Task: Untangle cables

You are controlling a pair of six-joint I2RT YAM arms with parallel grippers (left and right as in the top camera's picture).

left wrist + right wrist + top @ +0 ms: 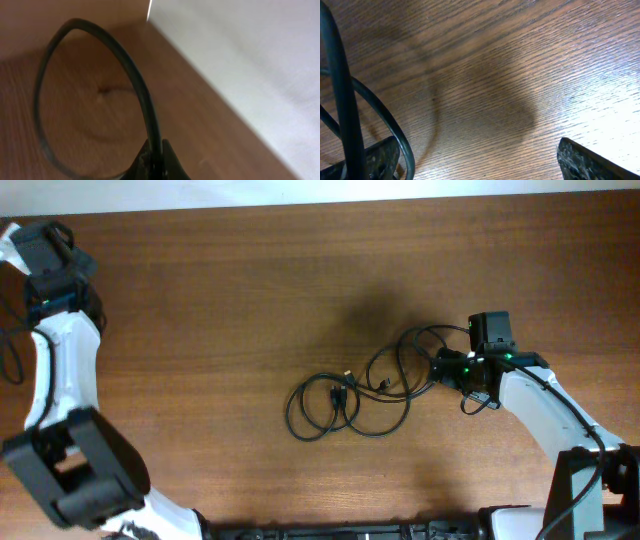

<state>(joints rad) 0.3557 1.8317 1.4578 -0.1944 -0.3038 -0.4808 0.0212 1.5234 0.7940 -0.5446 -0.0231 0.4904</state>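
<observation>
The thin black cables [338,393] lie tangled in overlapping loops at the middle of the wooden table, with small plug ends inside the loops. My right gripper [446,368] sits at the right end of the tangle. In the right wrist view it is wide open [480,152], low over the wood, with black cable strands [345,100] passing by its left finger. My left gripper [45,242] is at the far left back corner. In the left wrist view its fingers [156,162] are shut on a black cord [144,97] that loops out ahead; I cannot tell whether this is one of the cables.
The table's edge and a white surface beyond it [250,65] show close ahead of the left gripper. The left arm [60,370] runs along the table's left side. The right arm [545,410] comes in from the front right corner.
</observation>
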